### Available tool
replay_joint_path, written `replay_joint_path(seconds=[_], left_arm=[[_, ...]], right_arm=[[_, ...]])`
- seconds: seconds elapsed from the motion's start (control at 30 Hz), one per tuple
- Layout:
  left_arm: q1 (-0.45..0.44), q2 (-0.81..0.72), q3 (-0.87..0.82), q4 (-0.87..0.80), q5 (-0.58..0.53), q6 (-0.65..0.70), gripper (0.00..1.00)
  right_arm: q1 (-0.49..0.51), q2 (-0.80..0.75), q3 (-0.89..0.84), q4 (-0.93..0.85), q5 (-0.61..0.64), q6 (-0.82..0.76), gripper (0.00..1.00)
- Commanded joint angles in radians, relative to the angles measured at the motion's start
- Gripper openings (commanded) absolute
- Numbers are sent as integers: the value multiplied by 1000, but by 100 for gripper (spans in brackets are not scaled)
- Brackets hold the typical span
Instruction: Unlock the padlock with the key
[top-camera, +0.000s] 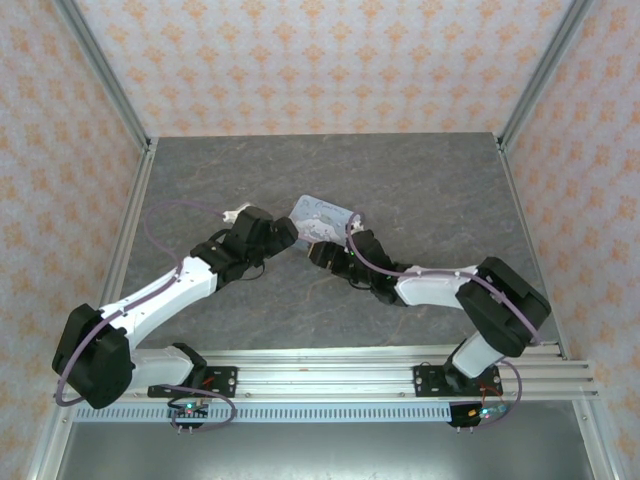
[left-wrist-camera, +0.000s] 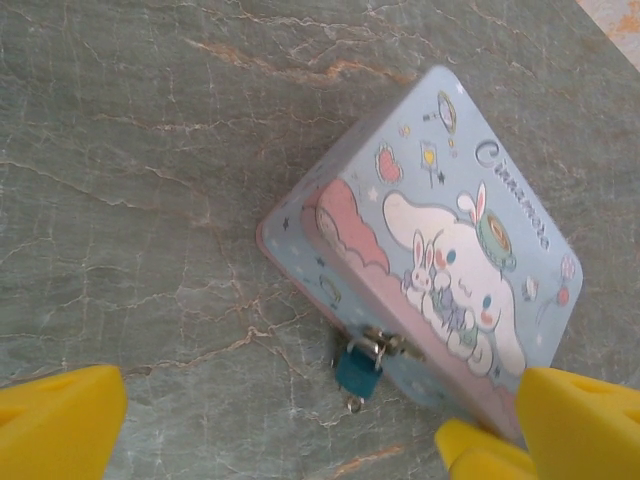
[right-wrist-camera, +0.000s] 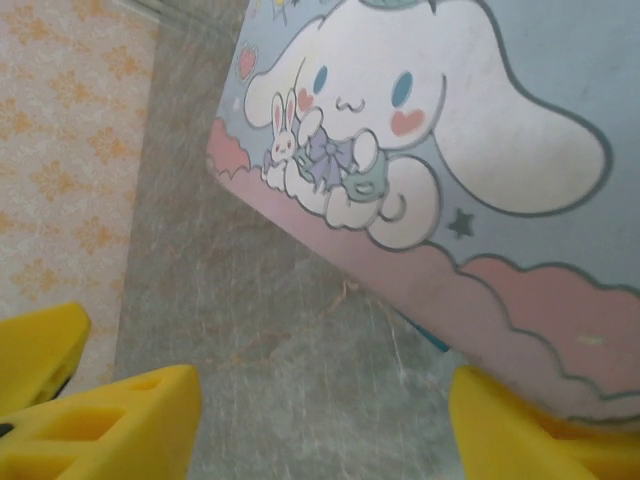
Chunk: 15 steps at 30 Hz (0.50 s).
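Teal padlock (left-wrist-camera: 356, 368) hangs at tin (left-wrist-camera: 440, 230) clasp (left-wrist-camera: 385, 342), on worktop (left-wrist-camera: 150, 200). Left end effector (left-wrist-camera: 300, 425) spread wide, fingers held clear of tin. Right end effector (right-wrist-camera: 320, 420) also agape, beside tin.

The padlock (left-wrist-camera: 356, 368) is teal-blue; the tin (left-wrist-camera: 440, 250) is pastel blue and pink, printed with a white cartoon dog. The surface (left-wrist-camera: 150, 200) is grey-green, veined in rust, and the walls (top-camera: 320, 60) are peach with orange, perhaps floral, motifs.
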Motion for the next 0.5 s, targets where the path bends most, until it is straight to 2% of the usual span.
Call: replay_joint_path(seconds=[0.0,0.17,0.3,0.47], left_arm=[[5,2,29,-39,-37,17,100],[5,8,36,-32,-29,28,100],[4,16,55,-35,-32,54,100],[4,56,91,-41,-29,94,100]], right_arm=[[-65,33,48,-48,45,-58,66],[-177,29,66,-67,14,-103,66],[-186,-32,52,-112,-19,-160,65],[-181,-21,-9,-28,-112,-167,59]])
